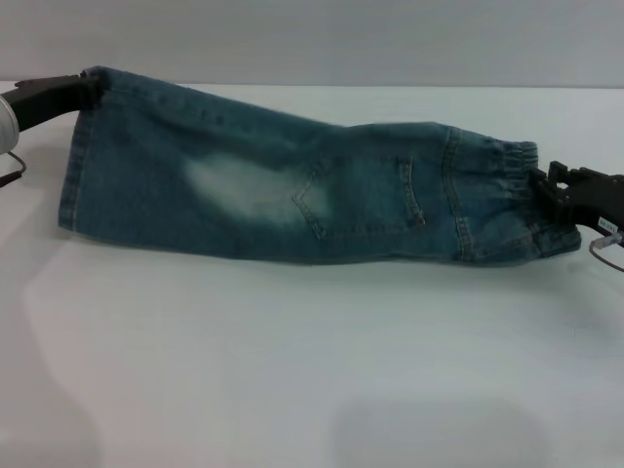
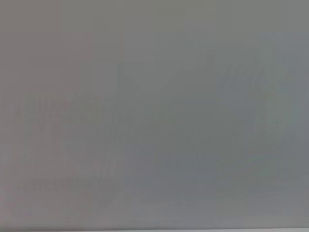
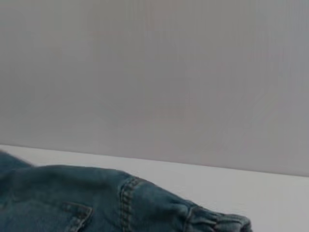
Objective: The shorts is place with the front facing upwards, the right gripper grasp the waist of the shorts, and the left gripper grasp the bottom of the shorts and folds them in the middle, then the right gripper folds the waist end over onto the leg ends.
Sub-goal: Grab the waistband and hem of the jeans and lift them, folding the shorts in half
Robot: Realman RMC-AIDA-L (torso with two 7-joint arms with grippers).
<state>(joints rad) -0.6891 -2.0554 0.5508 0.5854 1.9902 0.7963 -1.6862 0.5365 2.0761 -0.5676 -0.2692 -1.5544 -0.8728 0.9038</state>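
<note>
The shorts (image 1: 292, 185) are held stretched out across the far half of the tabletop (image 1: 292, 370), already doubled along their length so that only one leg shows. The bottom of the shorts (image 1: 83, 156) is toward the table's left edge, and its far corner is pinched shut in the left gripper (image 1: 86, 90). The waist of the shorts (image 1: 507, 200) is toward the right edge, and it is clamped in the closed right gripper (image 1: 539, 187). The near edge of the cloth seems to rest on the table, though this is hard to tell.

The lengthwise fold looks done, so the cloth should be laid down flat first. Both ends are best lowered together, so no wrinkles are trapped. Then the waist end should be carried by the right gripper over to the leg ends and set down edge on edge. The grip should be kept tight until the cloth rests, as denim is heavy and may slip

Nothing useful is shown in the left wrist view
</note>
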